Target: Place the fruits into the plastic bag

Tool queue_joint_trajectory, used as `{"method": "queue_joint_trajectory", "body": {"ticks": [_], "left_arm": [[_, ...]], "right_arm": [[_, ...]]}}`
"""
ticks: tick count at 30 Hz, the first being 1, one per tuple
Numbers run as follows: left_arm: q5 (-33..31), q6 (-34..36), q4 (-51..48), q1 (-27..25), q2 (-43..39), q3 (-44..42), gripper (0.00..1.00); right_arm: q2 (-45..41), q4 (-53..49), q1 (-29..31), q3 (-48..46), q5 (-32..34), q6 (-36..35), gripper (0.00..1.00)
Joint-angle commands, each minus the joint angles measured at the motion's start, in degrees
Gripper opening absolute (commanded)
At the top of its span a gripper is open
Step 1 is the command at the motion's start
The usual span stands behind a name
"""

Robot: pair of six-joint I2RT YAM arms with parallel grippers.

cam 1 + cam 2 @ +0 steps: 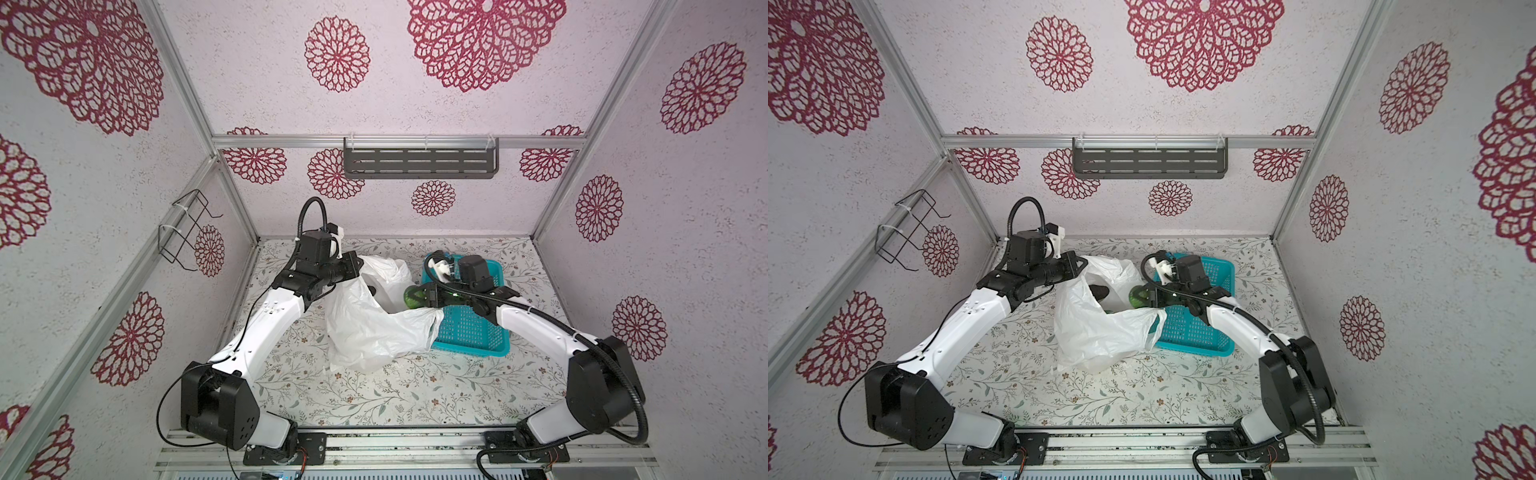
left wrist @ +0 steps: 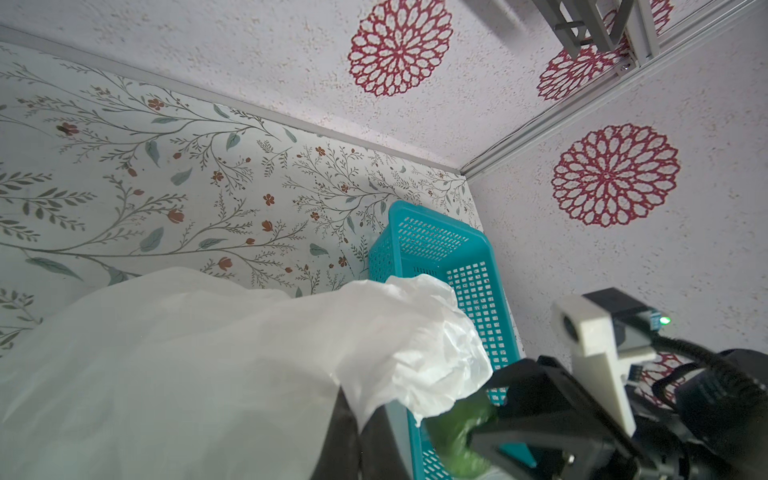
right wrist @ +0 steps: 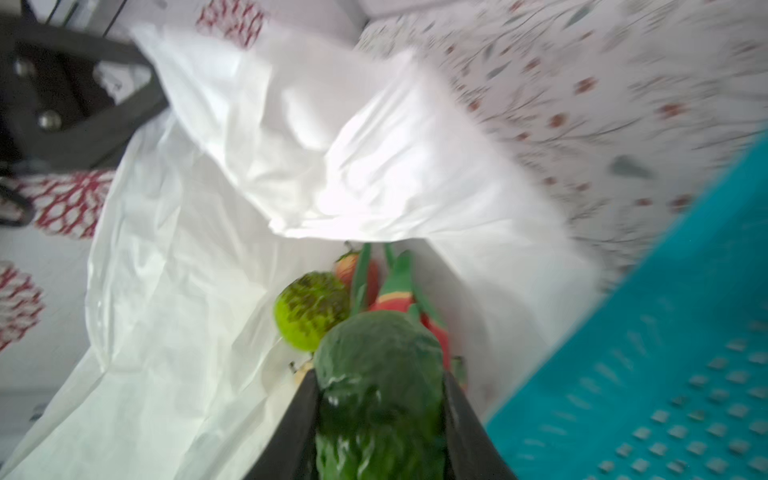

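The white plastic bag (image 1: 365, 332) (image 1: 1096, 332) lies crumpled at mid-table, its mouth held up. My left gripper (image 1: 360, 266) (image 2: 359, 432) is shut on the bag's back rim. A round dark green fruit (image 1: 412, 297) (image 3: 374, 345) is clamped in my right gripper (image 1: 417, 297) (image 3: 380, 376), just over the bag's mouth. Inside the bag (image 3: 187, 291) I see a bumpy light green fruit (image 3: 309, 309), red-and-green pieces (image 3: 395, 295) and a reddish fruit (image 3: 349, 266). A near-black fruit (image 1: 1100, 291) also shows inside the mouth. The left wrist view shows the green fruit (image 2: 461, 432) blurred.
A teal perforated basket (image 1: 469, 332) (image 1: 1192, 332) (image 2: 436, 232) stands right of the bag, touching its loose handle, partly under my right arm. A dark slotted shelf (image 1: 419, 160) hangs on the back wall. A wire rack (image 1: 183, 230) is fixed to the left wall.
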Motion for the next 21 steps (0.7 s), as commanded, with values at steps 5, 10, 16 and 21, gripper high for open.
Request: {"method": "queue_joint_trajectory", "body": {"ticks": [5, 10, 16, 21], "left_arm": [[-1.2, 0.7, -0.4, -0.1, -2.5, -0.1, 0.00], [-2.2, 1.4, -1.1, 0.0, -3.3, -0.3, 0.00], [-3.0, 1.9, -0.5, 0.2, -3.1, -0.5, 0.00], [-2.7, 1.8, 0.4, 0.4, -2.0, -0.4, 0.00]], "right_arm": [[13.1, -11.1, 10.6, 21.4, -9.0, -9.6, 0.42], [12.2, -13.3, 10.9, 23.6, -2.1, -12.4, 0.99], [-0.8, -6.2, 3.5, 11.7, 6.3, -7.1, 0.99], [-14.8, -2.7, -3.4, 0.0, 9.7, -5.9, 0.99]]}}
